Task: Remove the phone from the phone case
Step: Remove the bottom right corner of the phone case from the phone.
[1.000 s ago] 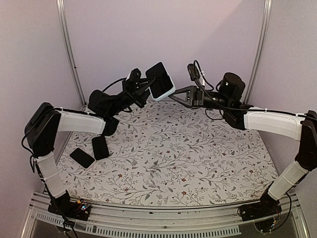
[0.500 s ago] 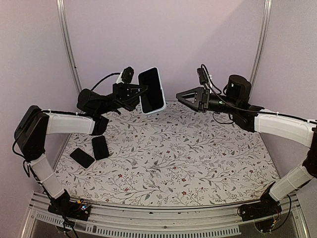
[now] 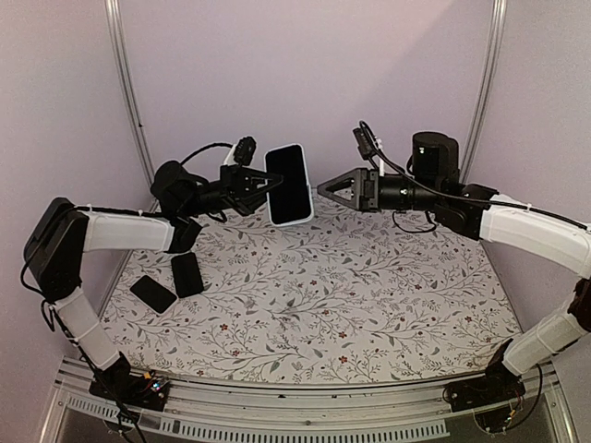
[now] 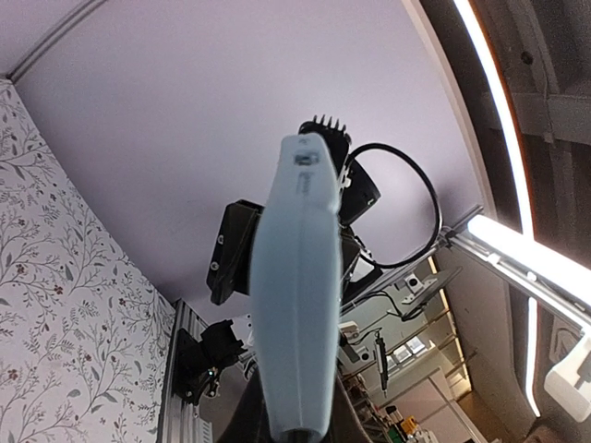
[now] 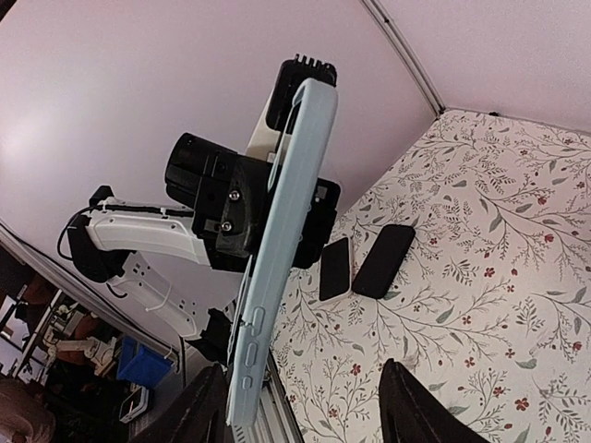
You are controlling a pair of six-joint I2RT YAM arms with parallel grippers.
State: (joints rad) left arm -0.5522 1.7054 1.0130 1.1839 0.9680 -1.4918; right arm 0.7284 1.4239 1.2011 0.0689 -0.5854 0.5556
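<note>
Closer than half a second ago, my right pincer (image 3: 323,189) stands wide and empty just beside the phone (image 3: 288,183). Left pincer (image 3: 257,181) clamps its phone case (image 5: 277,268) above the tabletop (image 3: 369,295); side buttons (image 5: 256,318) show only from the right wrist.

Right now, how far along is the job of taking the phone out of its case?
Done: the left gripper is shut on the light blue case and holds it up above the table. In hand: the right gripper is open, pointing at the phone, apart from it. Left: the phone sits inside the light blue case; it must be gripped and pulled out.
</note>
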